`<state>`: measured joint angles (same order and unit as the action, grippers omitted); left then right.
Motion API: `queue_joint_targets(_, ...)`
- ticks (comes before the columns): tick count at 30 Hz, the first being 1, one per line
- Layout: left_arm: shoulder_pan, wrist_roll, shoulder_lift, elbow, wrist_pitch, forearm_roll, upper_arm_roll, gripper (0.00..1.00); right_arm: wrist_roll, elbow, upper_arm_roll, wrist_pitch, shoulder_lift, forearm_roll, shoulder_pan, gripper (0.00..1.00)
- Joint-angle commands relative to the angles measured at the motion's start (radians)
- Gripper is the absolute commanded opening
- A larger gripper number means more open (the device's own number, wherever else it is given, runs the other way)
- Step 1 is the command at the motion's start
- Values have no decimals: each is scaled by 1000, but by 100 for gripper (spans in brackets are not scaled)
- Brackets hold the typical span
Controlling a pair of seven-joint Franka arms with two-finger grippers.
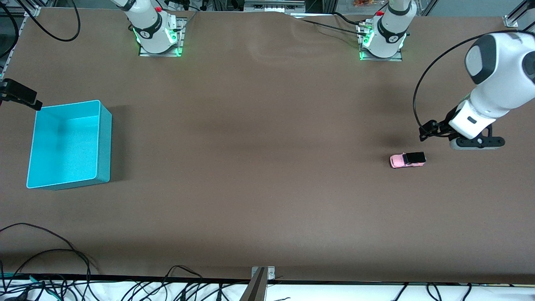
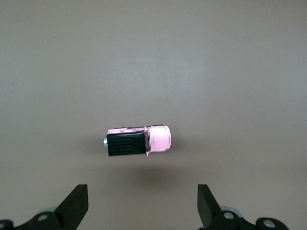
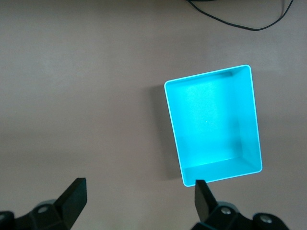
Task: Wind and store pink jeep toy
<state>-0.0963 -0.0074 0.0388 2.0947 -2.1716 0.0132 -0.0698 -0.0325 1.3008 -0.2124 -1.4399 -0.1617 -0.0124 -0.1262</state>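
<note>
The pink jeep toy (image 1: pixel 407 160) stands on the brown table toward the left arm's end, its black roof on the rear half; the left wrist view shows it (image 2: pixel 139 140) from above. My left gripper (image 2: pixel 142 202) hangs open over bare table beside the jeep, with nothing between its fingers (image 2: pixel 76 203). In the front view, the left hand (image 1: pixel 476 142) is up in the air, close to the toy. The turquoise bin (image 1: pixel 104 142) sits empty toward the right arm's end. My right gripper (image 3: pixel 139 203) is open and empty, high over the table next to the bin (image 3: pixel 208 76).
Loose black cables (image 1: pixel 50 251) trail along the table edge nearest the front camera, where a metal bracket (image 1: pixel 262 274) is fixed. Another cable (image 3: pixel 240 21) lies on the table near the bin. Both arm bases (image 1: pixel 156 37) stand at the table's back edge.
</note>
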Motion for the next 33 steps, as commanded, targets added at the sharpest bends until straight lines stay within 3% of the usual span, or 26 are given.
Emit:
queue_joint_targets(1,-7,1,47,47,-106,-29,-5,100,-7,-12,-5,18,10,-38,3,100)
queue_joint_targets(8,-3,3,134,53,-152,-44,-4,100,-6,-11,-1,23,11,-46,3,100)
queue_joint_targets(13,6,64,168,53,-160,-226,-5,100,-7,-9,-4,19,8,-47,5,100)
queue_joint_targets(19,-2,341,217,54,-261,-240,-4,100,-6,-11,-2,19,8,-46,5,100)
queue_joint_targets(28,-5,642,274,54,-280,-222,1,100,-7,-8,-12,26,11,-46,10,100)
queue_joint_targets(33,-10,912,292,70,-329,-153,1,100,-7,-8,-10,26,11,-46,10,100)
